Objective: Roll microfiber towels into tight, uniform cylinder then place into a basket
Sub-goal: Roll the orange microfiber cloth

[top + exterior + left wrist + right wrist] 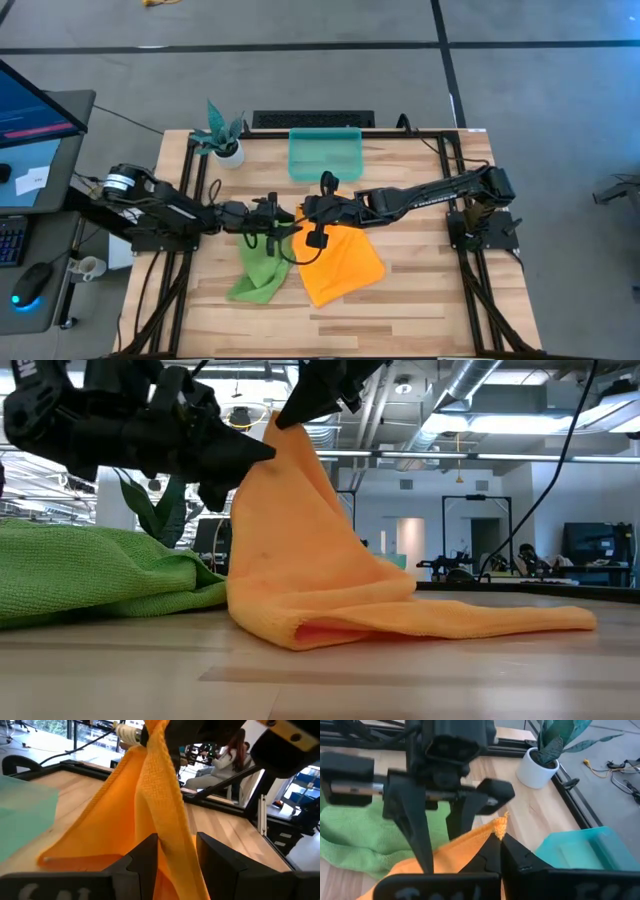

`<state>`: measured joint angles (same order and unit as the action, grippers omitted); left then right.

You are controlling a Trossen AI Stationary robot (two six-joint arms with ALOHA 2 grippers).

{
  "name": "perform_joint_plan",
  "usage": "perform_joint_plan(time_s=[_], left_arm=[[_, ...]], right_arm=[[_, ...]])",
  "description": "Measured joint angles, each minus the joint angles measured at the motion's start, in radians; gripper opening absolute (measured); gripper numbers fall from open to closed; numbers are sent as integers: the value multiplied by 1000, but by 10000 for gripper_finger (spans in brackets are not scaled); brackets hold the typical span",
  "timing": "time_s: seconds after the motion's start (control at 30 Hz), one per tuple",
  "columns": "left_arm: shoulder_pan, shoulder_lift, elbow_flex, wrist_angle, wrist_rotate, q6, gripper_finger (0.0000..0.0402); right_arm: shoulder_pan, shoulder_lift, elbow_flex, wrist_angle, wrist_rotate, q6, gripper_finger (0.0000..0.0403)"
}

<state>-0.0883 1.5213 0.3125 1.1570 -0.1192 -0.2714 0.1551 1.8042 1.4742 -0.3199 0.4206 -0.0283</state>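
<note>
Right gripper (497,851): fingers pinched shut on one corner of the orange-yellow microfiber towel (340,262), holding that corner raised above the desk so the cloth hangs as a peaked drape; the rest trails flat on the boards toward the front. Left gripper (175,852): fingers partly open, straddling the hanging fold of the same towel just below the raised corner; they appear to bracket the cloth rather than clamp it, probably to take a second hold so the towel can be stretched flat for rolling. Lime green microfiber towel (258,272): lies crumpled and unrolled on the desk just beside the orange one, on the left arm's side, and is not held. Shallow rectangular translucent teal plastic bin (325,152): sits at the far middle of the desk, beyond both grippers, with no towel in it. Small white pot with a teal plant (228,148): stands at the far left corner, near the bin. Light wooden slatted desk (420,290): carries everything. Neither towel is rolled yet.
</note>
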Motion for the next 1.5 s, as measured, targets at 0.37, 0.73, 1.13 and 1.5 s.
perform_joint_plan(time_s=[0.37,0.73,1.13,1.5], left_arm=[[-1,84,125,-221,10,22,125],[-1,80,162,-261,221,25,125],[-8,80,208,-417,434,42,125],[-32,80,208,-419,516,53,125]], right_arm=[[48,0,33,-127,98,5,13],[195,0,117,-304,344,57,8],[271,0,137,-342,591,54,9],[272,-8,137,-494,741,158,9]])
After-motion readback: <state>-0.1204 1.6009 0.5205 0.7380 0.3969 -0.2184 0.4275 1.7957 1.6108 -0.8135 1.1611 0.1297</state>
